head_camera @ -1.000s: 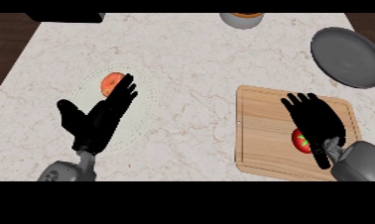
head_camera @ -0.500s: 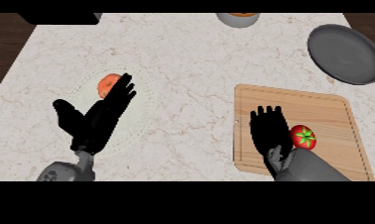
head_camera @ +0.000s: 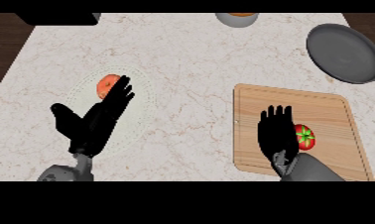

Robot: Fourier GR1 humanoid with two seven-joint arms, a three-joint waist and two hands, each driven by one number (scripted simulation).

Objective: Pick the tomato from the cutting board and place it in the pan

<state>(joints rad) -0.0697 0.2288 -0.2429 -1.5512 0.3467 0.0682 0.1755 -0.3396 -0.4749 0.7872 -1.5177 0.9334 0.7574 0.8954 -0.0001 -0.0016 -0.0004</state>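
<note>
A red tomato (head_camera: 305, 137) with a green stem lies on the wooden cutting board (head_camera: 322, 103) at the lower right. My right hand (head_camera: 276, 134) is open, fingers straight, right beside the tomato on its left and over the board. The dark grey pan (head_camera: 344, 52) sits at the right edge, beyond the board. My left hand (head_camera: 99, 118) rests open at the lower left, fingers pointing up and away.
A pale round plate (head_camera: 141, 109) lies under the left hand, with an orange-red fruit (head_camera: 108, 84) on it by the fingertips. A grey bowl (head_camera: 236, 19) with orange contents stands at the counter's far edge. A black object (head_camera: 58, 18) fills the top left corner.
My right hand moved left off the tomato, which now shows beside it, and has since moved a little back right, toward the tomato. The left hand has not moved.
</note>
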